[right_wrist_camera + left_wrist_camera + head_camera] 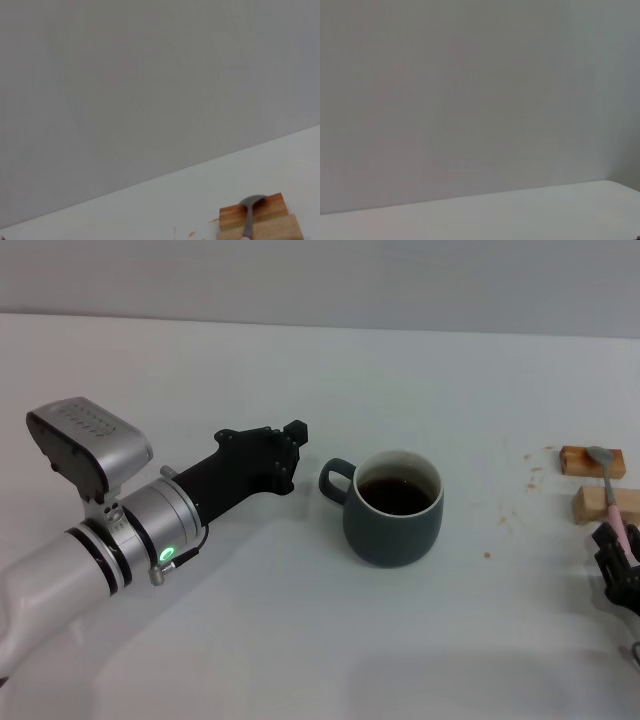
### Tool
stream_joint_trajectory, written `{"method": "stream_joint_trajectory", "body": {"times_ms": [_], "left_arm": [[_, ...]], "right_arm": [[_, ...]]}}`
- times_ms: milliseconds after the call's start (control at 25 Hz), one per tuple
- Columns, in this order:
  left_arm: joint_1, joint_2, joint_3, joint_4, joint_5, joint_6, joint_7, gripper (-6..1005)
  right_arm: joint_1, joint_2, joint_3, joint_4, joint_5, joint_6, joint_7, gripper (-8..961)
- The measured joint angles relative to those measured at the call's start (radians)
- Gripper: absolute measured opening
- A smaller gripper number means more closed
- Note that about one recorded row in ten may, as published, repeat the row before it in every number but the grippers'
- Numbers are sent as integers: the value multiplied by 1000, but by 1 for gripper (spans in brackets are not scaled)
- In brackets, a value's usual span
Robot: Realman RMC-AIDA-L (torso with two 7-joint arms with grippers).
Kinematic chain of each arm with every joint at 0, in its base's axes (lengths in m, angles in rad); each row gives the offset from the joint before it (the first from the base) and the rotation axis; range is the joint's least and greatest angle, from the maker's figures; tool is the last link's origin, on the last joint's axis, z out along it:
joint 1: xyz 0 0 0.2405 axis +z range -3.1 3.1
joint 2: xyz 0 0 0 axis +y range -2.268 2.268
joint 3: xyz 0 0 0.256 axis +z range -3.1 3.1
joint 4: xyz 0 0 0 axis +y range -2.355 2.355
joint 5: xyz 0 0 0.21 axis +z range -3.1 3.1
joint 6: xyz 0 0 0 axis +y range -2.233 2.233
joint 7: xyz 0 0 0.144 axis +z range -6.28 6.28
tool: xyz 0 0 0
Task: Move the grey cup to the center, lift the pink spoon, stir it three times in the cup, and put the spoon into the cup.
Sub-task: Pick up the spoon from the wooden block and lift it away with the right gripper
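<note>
Left gripper (296, 430), jaws' gap untellable, just beside the grey cup (393, 507) handle; right gripper (615, 552) at the tabletop (300, 640) edge touches the pink spoon (611, 492), grip unclear.

A white table (150, 210) ran up to a plain grey wall (150, 75). Two wooden blocks (260, 220) sat side by side, a small gap between them, near the table's edge. The spoon (248, 215) lay across them — its grey bowl on the farther block, its neck on the nearer. Small orange-brown flecks (191, 233) dotted the table beside the blocks.
</note>
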Motion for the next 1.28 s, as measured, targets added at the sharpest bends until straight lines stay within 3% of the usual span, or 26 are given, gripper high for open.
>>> {"method": "stream_joint_trajectory", "body": {"times_ms": [160, 400, 1280], "left_arm": [[4, 0, 0, 0, 0, 0, -3, 12], [8, 0, 0, -2, 0, 0, -3, 13], [16, 0, 0, -9, 2, 0, -3, 15]], "right_arm": [[-2, 0, -3, -1, 0, -2, 0, 406], [-5, 0, -1, -1, 0, -3, 0, 255], [-11, 2, 3, -1, 0, -8, 1, 165]]}}
